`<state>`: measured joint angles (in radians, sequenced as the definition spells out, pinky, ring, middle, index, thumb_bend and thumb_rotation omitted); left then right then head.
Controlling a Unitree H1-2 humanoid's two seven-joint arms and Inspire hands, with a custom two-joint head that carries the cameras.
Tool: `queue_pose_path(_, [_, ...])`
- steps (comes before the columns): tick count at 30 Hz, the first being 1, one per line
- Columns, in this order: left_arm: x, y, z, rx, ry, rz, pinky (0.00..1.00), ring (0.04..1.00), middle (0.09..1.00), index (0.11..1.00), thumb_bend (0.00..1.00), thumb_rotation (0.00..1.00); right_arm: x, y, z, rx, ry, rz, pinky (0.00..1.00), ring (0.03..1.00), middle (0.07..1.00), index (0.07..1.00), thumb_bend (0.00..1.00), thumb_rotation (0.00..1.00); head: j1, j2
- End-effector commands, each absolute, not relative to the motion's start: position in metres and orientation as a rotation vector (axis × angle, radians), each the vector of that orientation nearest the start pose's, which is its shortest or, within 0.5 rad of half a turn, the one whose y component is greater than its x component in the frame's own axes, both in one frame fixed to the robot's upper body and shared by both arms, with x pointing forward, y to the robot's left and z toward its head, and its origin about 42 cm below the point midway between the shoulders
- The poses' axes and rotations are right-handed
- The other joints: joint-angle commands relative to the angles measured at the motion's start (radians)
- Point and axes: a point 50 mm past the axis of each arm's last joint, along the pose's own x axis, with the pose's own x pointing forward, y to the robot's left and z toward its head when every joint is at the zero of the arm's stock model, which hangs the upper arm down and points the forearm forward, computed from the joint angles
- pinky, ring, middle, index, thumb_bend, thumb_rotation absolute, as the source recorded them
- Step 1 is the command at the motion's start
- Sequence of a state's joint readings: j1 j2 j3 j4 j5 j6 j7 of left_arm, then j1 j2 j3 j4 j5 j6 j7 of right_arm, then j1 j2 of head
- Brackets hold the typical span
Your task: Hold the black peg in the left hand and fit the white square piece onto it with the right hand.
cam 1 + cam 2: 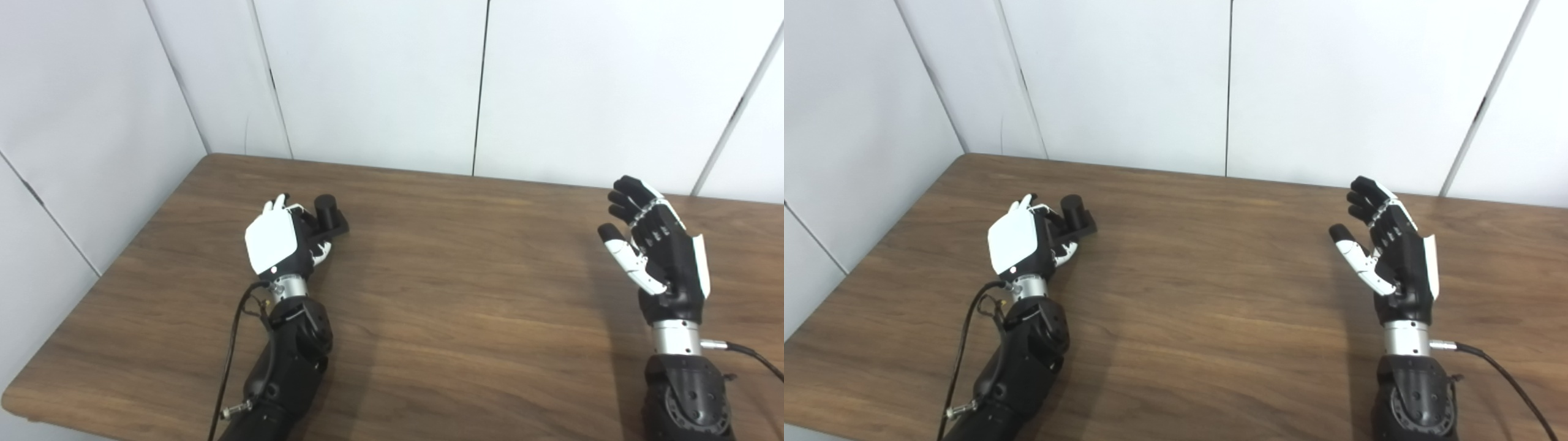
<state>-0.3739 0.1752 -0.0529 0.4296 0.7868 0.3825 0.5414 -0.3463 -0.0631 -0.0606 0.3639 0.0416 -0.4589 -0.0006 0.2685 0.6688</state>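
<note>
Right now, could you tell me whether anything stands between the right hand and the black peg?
Nothing visible does: only bare table lies between the open right hand and the black peg, which the left hand holds.

Brown wooden table (465,306); white panelled wall (367,79) behind — dark seams.

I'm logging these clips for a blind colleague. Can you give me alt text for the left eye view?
The robot's left hand is closed on a black peg with a flat base, at the far left of a brown wooden table. The right hand is raised over the table's right side, open and empty, fingers curled slightly. No white square piece is visible.
</note>
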Motion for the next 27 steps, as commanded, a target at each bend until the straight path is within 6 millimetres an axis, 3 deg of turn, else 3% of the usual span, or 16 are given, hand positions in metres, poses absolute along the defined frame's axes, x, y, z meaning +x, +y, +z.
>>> queue_pose_path(1, [0.3941, 0.2772, 0.1108, 1.085, 0.084, 0.586, 0.84, 0.901, 0.875, 0.483, 0.52, 0.07, 0.3542, -0.2445, 0.0902, -0.05, -0.285, -0.029, 0.79, 0.795, 0.808, 0.778, 0.65, 0.35, 0.001, 0.001])
queue_pose_path(27, [0.3903, 0.2772, 0.1056, 1.09, 0.13, 0.558, 0.78, 0.876, 0.873, 0.493, 0.52, 0.08, 0.3521, -0.2475, 0.0918, -0.046, -0.283, -0.025, 0.8, 0.802, 0.814, 0.781, 0.65, 0.36, 0.0, 0.011])
